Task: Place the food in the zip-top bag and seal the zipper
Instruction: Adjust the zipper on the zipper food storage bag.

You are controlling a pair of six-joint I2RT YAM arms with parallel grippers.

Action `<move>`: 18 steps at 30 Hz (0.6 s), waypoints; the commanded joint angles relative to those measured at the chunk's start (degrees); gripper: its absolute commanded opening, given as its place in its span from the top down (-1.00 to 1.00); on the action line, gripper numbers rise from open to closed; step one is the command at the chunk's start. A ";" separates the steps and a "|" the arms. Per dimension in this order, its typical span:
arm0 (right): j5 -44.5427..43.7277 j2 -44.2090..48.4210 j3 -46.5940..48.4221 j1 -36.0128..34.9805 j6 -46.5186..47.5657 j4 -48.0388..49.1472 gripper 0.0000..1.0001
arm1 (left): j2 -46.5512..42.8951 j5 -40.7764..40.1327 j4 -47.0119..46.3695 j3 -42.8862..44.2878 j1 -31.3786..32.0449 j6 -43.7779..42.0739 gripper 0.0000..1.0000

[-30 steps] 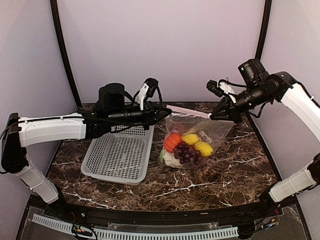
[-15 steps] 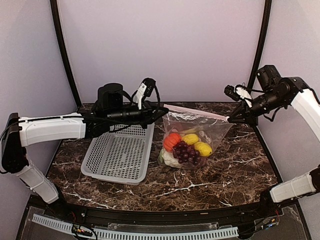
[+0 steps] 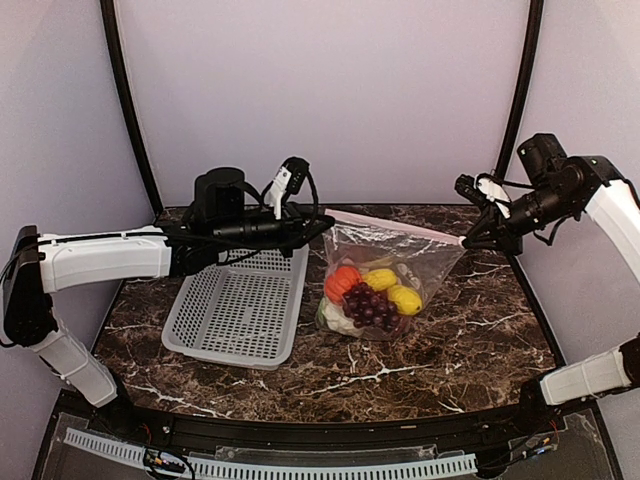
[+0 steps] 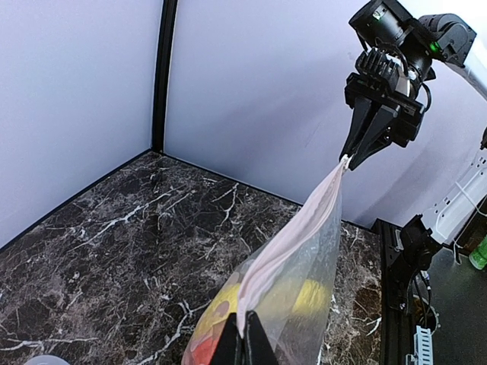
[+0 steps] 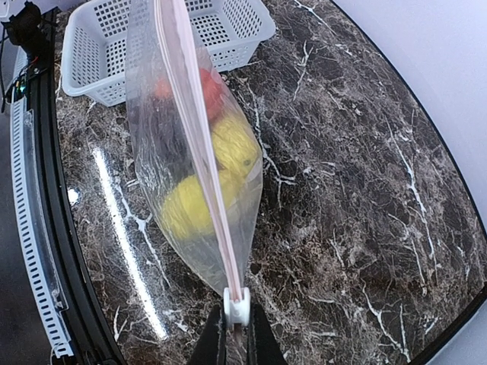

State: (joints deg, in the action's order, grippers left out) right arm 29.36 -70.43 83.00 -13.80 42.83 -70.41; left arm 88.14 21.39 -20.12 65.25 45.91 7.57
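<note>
Left jaws clamp the left end of the thin pinkish zipper strip (image 3: 390,226) and right jaws clamp its right end. The clear dotted plastic zip-top bag (image 3: 420,262) hangs between them. Colourful toy produce (image 3: 365,295) sits in its bottom on the dark marble counter (image 3: 450,350), beside a grey mesh basket (image 3: 235,310). Left wrist: jaws together on the strip. Right wrist: jaws pinched at the strip's white end tab (image 5: 236,307).

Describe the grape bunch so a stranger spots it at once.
On the dark marble table, right of the grey mesh basket, stands a clear zip-top bag of toy food. The grape bunch lies at the middle of that pile: the only dark purple, knobbly piece among orange, yellow and white ones.
</note>
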 commanded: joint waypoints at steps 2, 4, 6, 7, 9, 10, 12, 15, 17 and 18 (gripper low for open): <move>-3.21 1.10 -0.94 1.91 0.28 -3.33 0.97 | -1.76 -2.74 -1.75 -1.75 -2.04 0.51 0.98; -1.92 1.29 -0.95 2.09 -0.10 -2.80 0.57 | -1.78 -2.10 -2.52 -2.22 -2.05 1.18 0.98; 1.29 2.06 -2.56 2.28 -1.20 -1.00 0.39 | -1.46 -1.67 -4.46 -2.95 -2.10 2.76 0.99; 3.45 2.65 -4.09 2.34 -1.93 0.14 0.33 | -1.25 -1.60 -5.80 -3.49 -2.06 3.44 0.98; 8.19 3.51 -7.60 2.33 -3.72 2.95 0.21 | -0.94 -1.58 -7.73 -4.26 -2.10 5.35 0.99; 9.91 3.96 -9.59 2.31 -4.59 4.88 0.19 | -0.90 -1.56 -9.06 -4.90 -2.12 6.45 0.98; 12.20 4.84 -12.79 2.34 -5.79 8.18 0.18 | -0.79 -1.50 -10.41 -5.51 -2.06 7.56 0.98; 15.49 6.24 -15.85 2.29 -6.78 12.51 0.15 | -0.74 -1.56 -10.63 -5.61 -2.07 8.03 0.98; 19.29 7.56 -16.67 2.29 -6.60 13.27 0.10 | -0.87 -1.67 -10.19 -5.48 -2.12 8.11 0.98; 21.01 8.43 -17.09 2.25 -6.58 13.74 0.08 | -0.91 -1.73 -10.07 -5.42 -2.09 8.18 0.98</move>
State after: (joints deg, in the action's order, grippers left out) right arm 41.19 -65.30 67.22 -11.60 37.54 -62.46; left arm 88.16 20.25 -27.73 60.31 43.92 14.22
